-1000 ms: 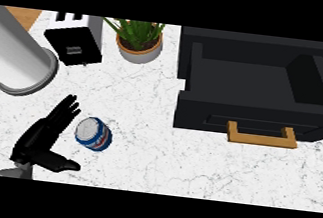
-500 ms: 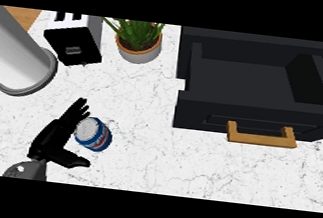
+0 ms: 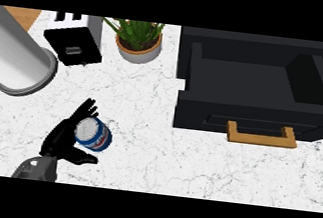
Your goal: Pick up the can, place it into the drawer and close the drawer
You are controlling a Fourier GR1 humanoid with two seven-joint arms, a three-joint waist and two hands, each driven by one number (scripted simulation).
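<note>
**Head view: left robot hand at the can**

Left robot hand, fingers spread, cups the blue-and-white metal can on the white marbled desk. Its label is unreadable. Black open drawer stands well apart.

We look down on a white marbled desk. At its far edge stand a black toaster and a potted plant, with a large grey cylinder at left. Wooden floor shows beyond the corners.
</note>
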